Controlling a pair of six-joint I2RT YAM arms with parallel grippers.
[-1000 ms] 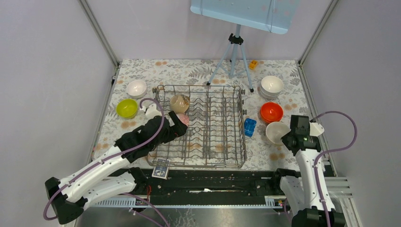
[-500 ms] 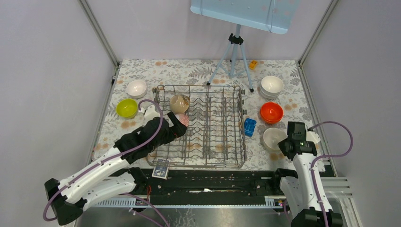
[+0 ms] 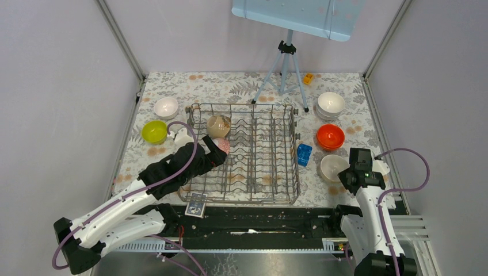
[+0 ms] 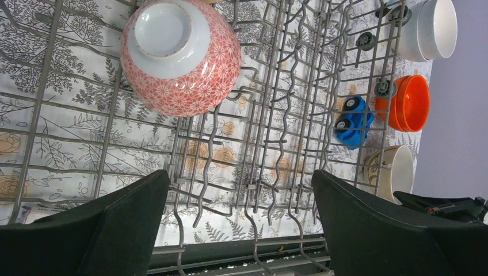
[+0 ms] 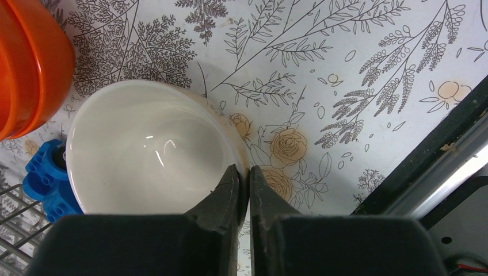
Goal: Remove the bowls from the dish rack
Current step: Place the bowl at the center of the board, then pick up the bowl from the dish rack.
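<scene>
- The right gripper (image 5: 247, 172) was pinched almost shut on the rim of the cream bowl (image 5: 149, 155), which sat upright on the bench (image 5: 345, 69).
- The left gripper (image 4: 240, 178) gaped wide and empty over the dish rack (image 4: 262, 123), with the red-patterned bowl (image 4: 181, 54) lying upturned just ahead of it.

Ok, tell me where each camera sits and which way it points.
Top external: above and behind the arms, looking down on the dish rack; both arms show.
Left wrist: over the rack, facing down at the red patterned bowl; open left gripper at the bottom.
Right wrist: low, facing down; right gripper pinches the cream bowl.
Shared: all three show the blue block.
</scene>
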